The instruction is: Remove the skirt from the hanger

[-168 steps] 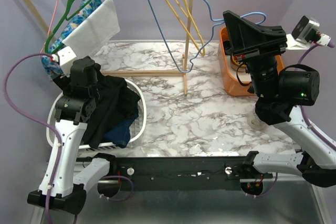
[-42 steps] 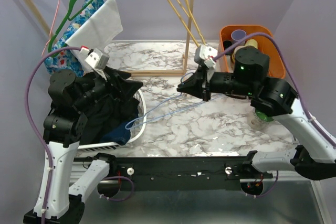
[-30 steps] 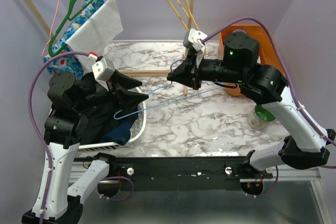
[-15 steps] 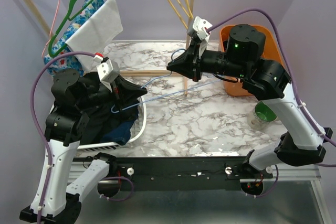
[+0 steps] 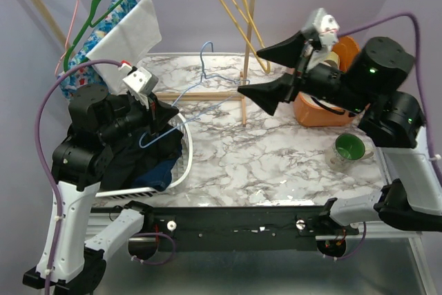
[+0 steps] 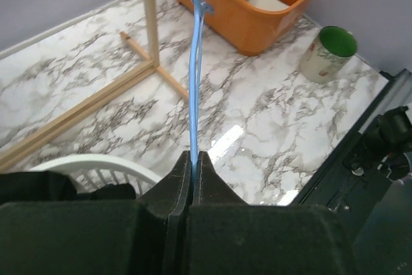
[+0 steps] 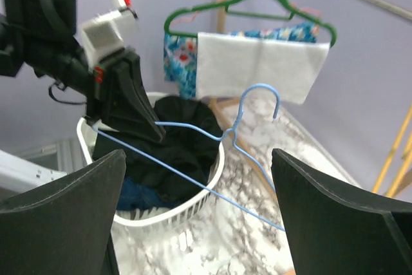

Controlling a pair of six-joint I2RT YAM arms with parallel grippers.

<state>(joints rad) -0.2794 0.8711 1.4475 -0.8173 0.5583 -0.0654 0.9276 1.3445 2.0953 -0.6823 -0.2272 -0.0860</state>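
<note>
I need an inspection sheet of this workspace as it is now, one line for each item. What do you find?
Surface: marble table, nothing spilled seen.
Job's things: skirt lies heaped in the white basket; hanger is bare and off the rail.
Clutter: orange bin; green cup; navy garment under the skirt.
Grippers: left gripper shut on the hanger's end; right gripper open, holding nothing.
Cables: purple cable loops by the left arm; second cable arches over the right arm.
Surroundings: wooden rack carrying a green hanger and a yellow hanger; lilac walls.
</note>
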